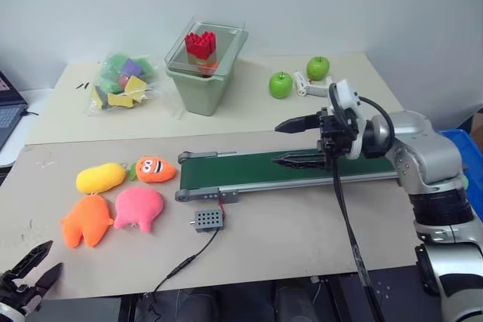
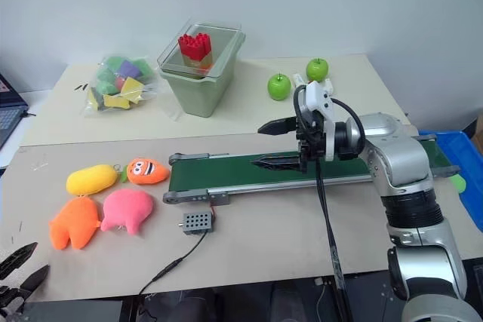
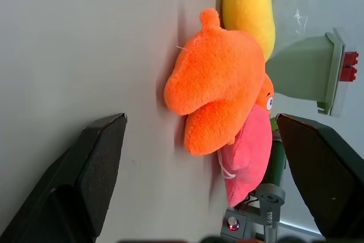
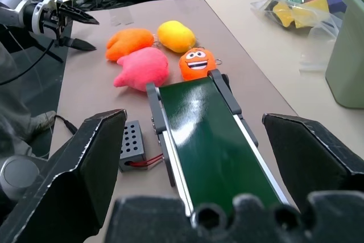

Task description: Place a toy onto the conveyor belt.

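Left gripper (image 1: pixel 30 271) is hanging released at the desk's (image 1: pixel 302 239) near edge, jaws wide, lined up on the toy (image 1: pixel 85 221), which is lying flat beside the pink plush (image 1: pixel 139 207). Approach low, pinch the orange body only. Right gripper (image 1: pixel 302 141) is hovering released over the conveyor belt (image 1: pixel 249 169).

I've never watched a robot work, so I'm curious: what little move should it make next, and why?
Probably ease the open left gripper forward until its fingers flank the plain bright-orange plush toy. That toy lies on the table, apart from the gripper, nowhere near the dark green conveyor belt, where the open right gripper hovers holding nothing.
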